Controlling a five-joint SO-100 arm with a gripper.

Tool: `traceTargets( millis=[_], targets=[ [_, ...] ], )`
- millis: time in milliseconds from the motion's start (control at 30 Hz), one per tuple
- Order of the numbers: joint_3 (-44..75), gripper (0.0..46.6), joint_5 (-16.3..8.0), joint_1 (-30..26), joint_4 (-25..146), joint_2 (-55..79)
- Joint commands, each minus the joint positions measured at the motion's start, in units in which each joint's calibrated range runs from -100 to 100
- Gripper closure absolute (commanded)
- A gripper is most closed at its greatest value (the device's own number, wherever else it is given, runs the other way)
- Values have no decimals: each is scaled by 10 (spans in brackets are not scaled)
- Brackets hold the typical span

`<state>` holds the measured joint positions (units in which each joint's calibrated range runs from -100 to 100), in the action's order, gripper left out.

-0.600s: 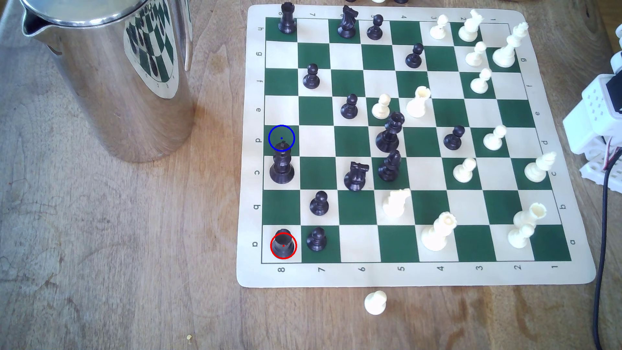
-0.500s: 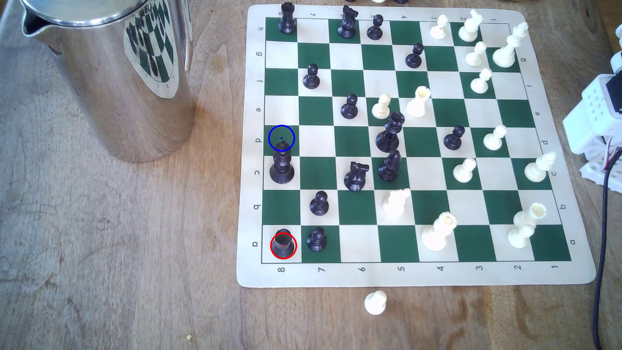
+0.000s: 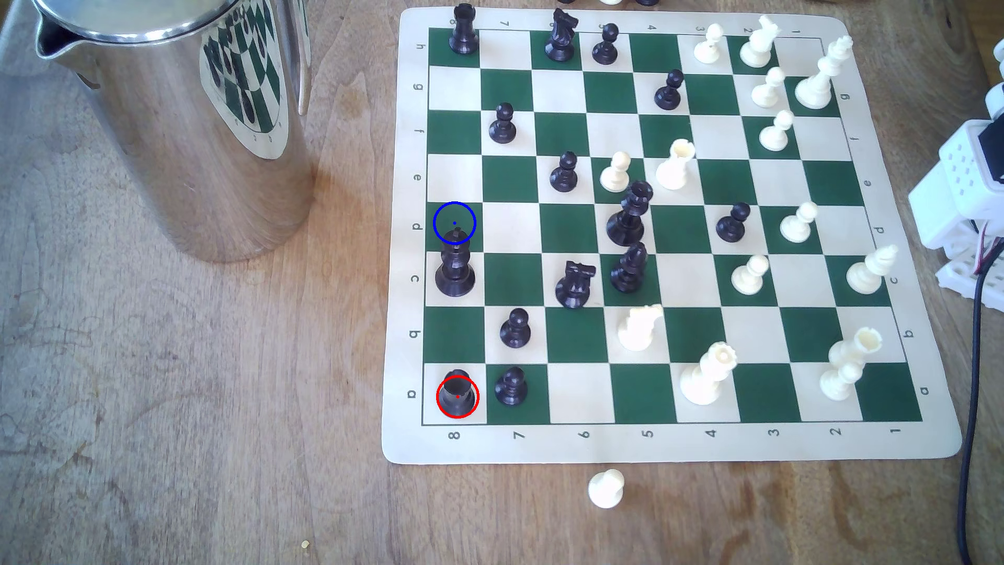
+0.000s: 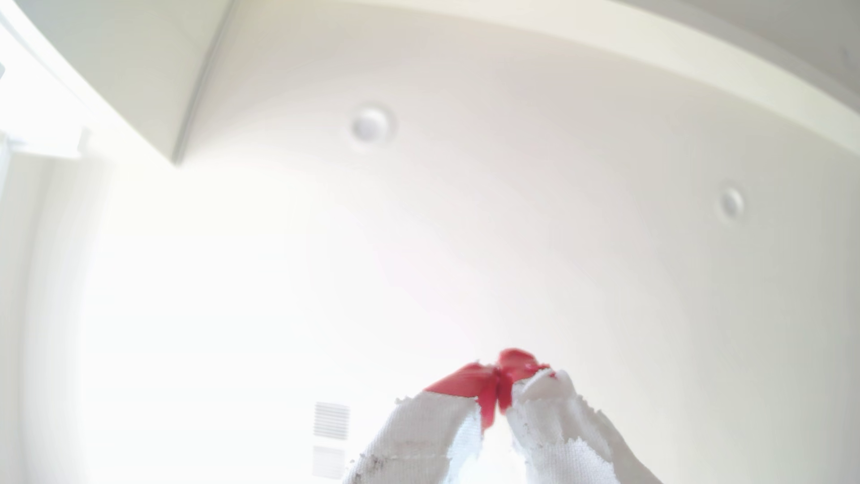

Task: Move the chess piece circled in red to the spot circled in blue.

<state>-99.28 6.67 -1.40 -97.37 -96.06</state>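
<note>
Rook (image 3: 457, 395): not yet picked up, red-ringed corner square.
Blue spot (image 3: 454, 215): not yet filled.
Gripper (image 4: 500, 391): pressed together, pointed at ceiling.

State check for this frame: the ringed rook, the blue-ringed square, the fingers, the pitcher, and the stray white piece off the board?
black rook: upright on its red-ringed corner square, not gripped.
blue-ringed square: no piece standing on it; the black king stands on the adjoining square.
gripper: fingers closed together, nothing between them.
steel pitcher: upright on the table.
white pawn: standing upright on the table.
</note>
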Motion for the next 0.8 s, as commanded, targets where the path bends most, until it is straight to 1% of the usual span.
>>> traceTargets(
  millis=[0,33,67,100,167,200,233,267,300,333,367,433,467,567,633,700,767],
  targets=[
    [-7,464,1,-4,-24,3],
    [-7,464,0,-4,-24,3],
    [-7,464,-7,-49,-5,2],
    [-7,464,-3,-83,13,3],
    [-7,464,-3,-165,70,1],
    [-7,464,-2,-193,101,-5],
    [-7,441,7,-214,169,-17],
    [-7,441,8,-214,196,-17],
    [-7,460,9,-214,233,-17],
    [-7,464,9,-214,264,-17],
    [-7,464,9,-212,331,-16],
    [-7,464,9,-209,385,-12],
    [-7,464,13,-207,446,-12],
    [-7,464,14,-186,549,-2],
    [-7,464,16,-182,610,-2],
    [-7,464,7,-184,696,-2],
    [-7,464,6,-191,748,-5]
  ],
)
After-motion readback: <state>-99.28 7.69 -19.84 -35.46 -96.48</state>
